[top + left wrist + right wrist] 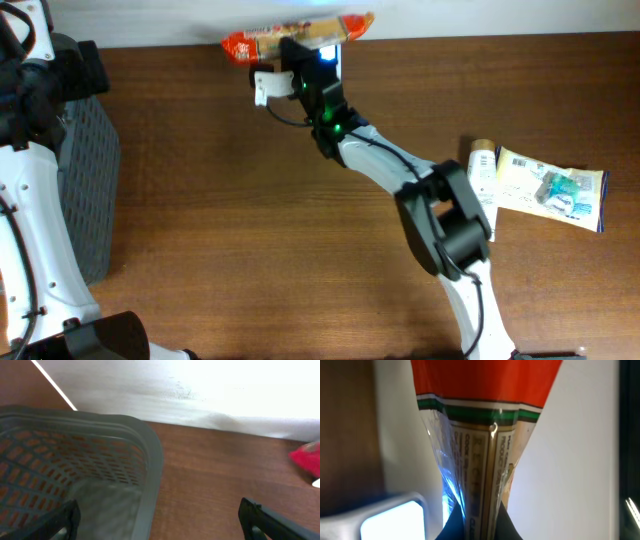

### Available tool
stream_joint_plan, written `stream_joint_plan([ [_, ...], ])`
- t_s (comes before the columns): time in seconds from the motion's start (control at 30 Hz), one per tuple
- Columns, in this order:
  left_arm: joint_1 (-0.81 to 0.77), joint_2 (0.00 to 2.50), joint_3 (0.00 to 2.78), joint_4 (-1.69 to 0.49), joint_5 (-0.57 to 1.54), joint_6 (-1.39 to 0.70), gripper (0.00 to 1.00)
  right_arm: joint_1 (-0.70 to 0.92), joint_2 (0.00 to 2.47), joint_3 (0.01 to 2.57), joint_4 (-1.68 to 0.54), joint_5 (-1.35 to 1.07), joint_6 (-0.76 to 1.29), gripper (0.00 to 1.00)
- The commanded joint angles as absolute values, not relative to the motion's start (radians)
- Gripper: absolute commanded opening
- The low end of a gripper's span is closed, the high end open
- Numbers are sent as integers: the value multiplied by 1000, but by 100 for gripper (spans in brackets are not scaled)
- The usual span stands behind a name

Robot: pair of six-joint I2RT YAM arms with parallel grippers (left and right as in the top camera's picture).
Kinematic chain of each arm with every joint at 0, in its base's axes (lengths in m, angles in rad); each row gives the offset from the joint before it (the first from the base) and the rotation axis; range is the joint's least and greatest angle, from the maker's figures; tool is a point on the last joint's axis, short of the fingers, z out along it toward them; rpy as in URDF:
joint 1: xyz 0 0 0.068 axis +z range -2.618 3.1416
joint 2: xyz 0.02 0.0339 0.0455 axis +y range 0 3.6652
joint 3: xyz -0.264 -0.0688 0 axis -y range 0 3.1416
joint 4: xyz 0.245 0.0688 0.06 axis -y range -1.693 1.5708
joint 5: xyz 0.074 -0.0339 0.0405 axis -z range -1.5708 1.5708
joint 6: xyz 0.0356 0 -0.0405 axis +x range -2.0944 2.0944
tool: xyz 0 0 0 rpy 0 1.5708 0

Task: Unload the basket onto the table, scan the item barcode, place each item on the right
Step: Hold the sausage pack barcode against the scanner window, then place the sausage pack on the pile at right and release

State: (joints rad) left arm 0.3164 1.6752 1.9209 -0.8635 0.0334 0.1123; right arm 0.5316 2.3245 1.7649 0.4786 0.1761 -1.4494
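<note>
Brown wood table [220, 200], seen from overhead. Count: two arms, one basket, four items.

Near side: both arm bases stand at the near edge. The broad middle of the wood between them is bare.

Mid-table, right: one small bottle [482, 170] lies just beside one flat printed packet [550, 187], their edges touching or nearly so. Both are well apart from the right arm's wrist.

Mid-table, left: one grey mesh basket [85, 180] sits against the left edge. The left gripper [162, 522] hangs over its right rim with jaws spread wide, holding nothing. Of the basket interior, only the mesh wall and part of the floor show in the left wrist view.

Far edge: the right gripper [300, 60] is clamped on one long orange-red packet [345, 27], held in the air crosswise over the table's far edge. In the right wrist view the fingers pinch its clear wrapper at the printed seam, the red end pointing away.
</note>
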Motion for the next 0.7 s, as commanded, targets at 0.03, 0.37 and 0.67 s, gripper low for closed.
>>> stream_joint_plan([
  [0.03, 317, 1660, 1932, -859, 37, 126, 99, 531, 1990, 1804, 51, 347, -1146, 4],
  [0.37, 317, 1660, 1932, -859, 37, 126, 99, 152, 1737, 1781, -1208, 1, 98, 4],
  [0.67, 317, 1660, 1932, -859, 37, 126, 99, -147, 1892, 1535, -916, 143, -68, 58],
])
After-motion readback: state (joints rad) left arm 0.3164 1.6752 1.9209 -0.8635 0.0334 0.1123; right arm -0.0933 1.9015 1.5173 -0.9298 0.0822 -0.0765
